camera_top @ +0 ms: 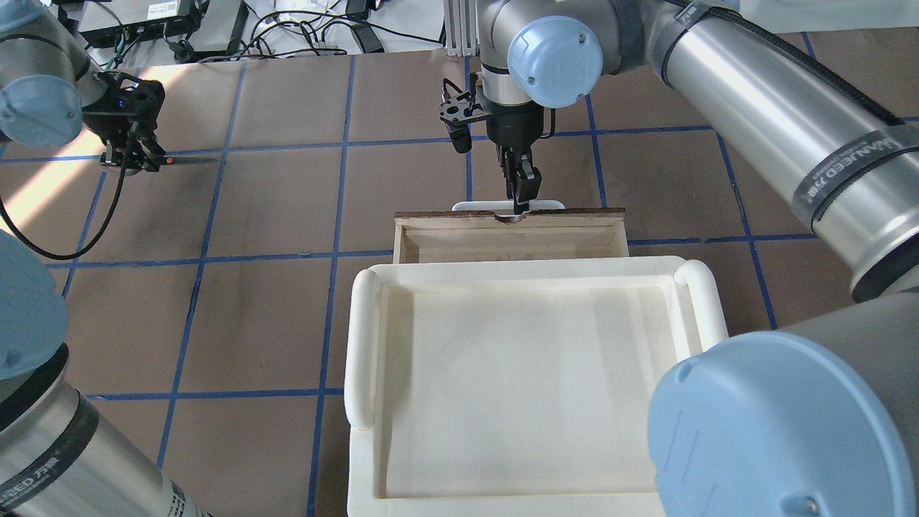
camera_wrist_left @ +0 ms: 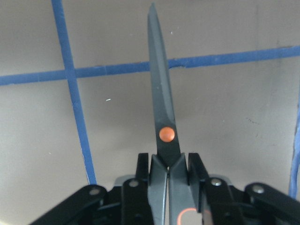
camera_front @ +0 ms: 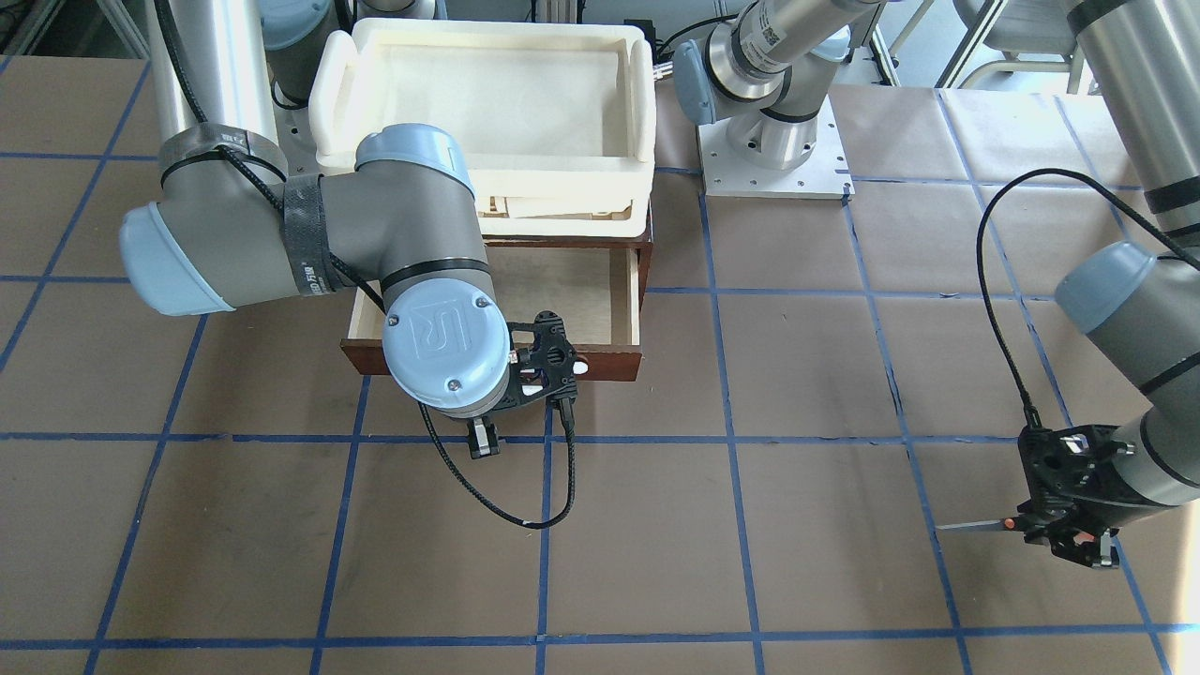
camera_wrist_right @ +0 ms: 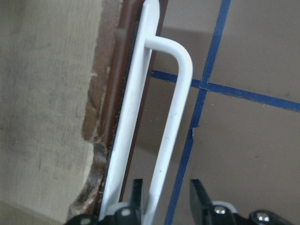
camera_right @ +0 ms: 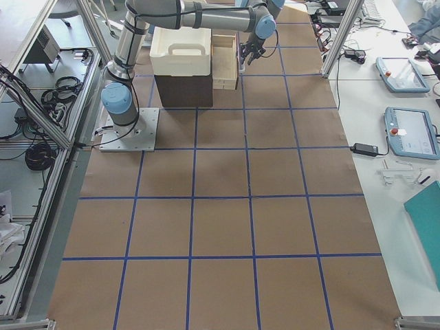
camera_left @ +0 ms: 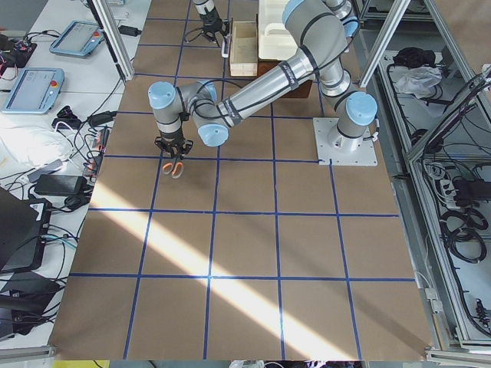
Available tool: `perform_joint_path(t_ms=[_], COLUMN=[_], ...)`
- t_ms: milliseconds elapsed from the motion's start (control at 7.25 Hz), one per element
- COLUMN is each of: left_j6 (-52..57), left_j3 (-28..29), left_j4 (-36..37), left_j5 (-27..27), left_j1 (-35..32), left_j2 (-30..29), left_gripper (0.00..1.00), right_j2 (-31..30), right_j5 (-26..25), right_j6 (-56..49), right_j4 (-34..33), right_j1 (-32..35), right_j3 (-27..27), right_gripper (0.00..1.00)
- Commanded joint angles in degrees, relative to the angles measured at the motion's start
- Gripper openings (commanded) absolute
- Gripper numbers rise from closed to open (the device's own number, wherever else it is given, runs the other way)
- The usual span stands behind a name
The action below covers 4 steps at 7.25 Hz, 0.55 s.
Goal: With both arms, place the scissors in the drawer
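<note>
The scissors [camera_wrist_left: 161, 103] have orange and grey handles and an orange pivot dot. My left gripper [camera_wrist_left: 168, 161] is shut on their handles, and the blades stick out level above the brown table. In the front view the left gripper [camera_front: 1078, 539] and the scissors [camera_front: 970, 526] are far to the side of the drawer [camera_front: 609, 361]. The drawer is pulled partly open and shows its pale, empty inside [camera_top: 502, 244]. My right gripper [camera_top: 523, 190] is at the white bar handle [camera_wrist_right: 171, 117]. Its fingers [camera_wrist_right: 197, 197] straddle the bar with a gap on the outer side.
A cream-white plastic tray [camera_top: 362, 345] sits on top of the dark cabinet [camera_right: 182, 89] that holds the drawer. The left arm's base plate [camera_front: 778, 173] stands beside it. Blue tape lines grid the table. Operator gear lies past the table edges.
</note>
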Motion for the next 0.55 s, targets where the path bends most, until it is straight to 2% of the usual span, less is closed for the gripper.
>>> perform_joint_path(t_ms=[0, 414], left_j6=[-1.09, -7.5], left_j3=[0.0, -0.26], left_j4=[-3.58, -8.93], left_j5=[-0.33, -0.86], left_j1=[-1.2, -6.63], left_j2=[3.25, 7.73], left_gripper=[0.0, 0.0], right_j2=[0.62, 2.03], right_j5=[-2.13, -2.32], right_j6=[-0.32, -1.19], right_j4=[-1.21, -3.23], right_j1=[-0.03, 0.05], right_j3=[-1.8, -2.78], right_gripper=[0.44, 0.42])
